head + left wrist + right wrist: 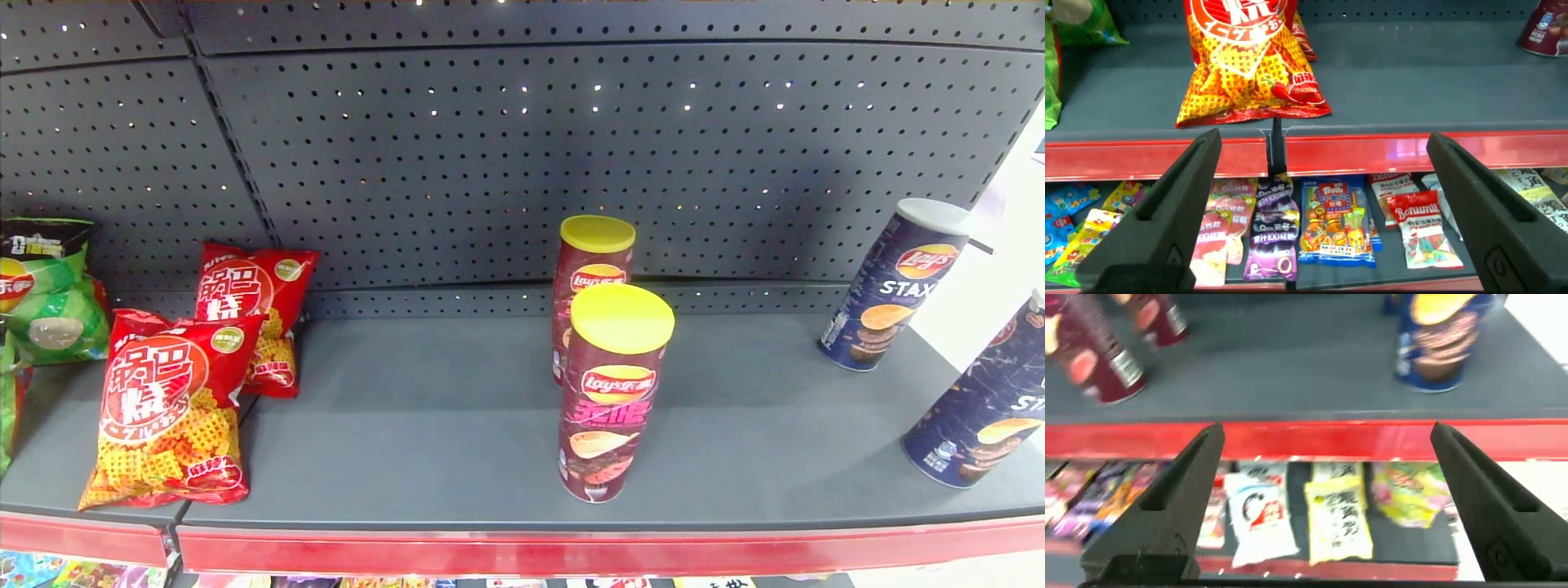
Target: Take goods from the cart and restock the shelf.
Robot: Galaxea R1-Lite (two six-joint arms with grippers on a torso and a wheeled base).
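The grey shelf [424, 425] carries two maroon chip cans with yellow lids, one in front [616, 400] and one behind [592, 278]. Two dark blue cans [894, 286] [980, 400] stand at the right end. Two red snack bags [167, 408] [253, 314] lean at the left, beside a green bag [45, 294]. My left gripper [1323, 139] is open and empty, level with the shelf's red front rail [1372, 151], below the front red bag [1249, 65]. My right gripper [1327, 429] is open and empty, before the rail between a maroon can [1098, 351] and a blue can [1441, 343].
A perforated dark back panel [522, 163] closes the shelf behind. A lower shelf holds several candy packets [1335, 220] [1335, 514]. Bare shelf surface lies between the red bags and the maroon cans, and between those cans and the blue ones.
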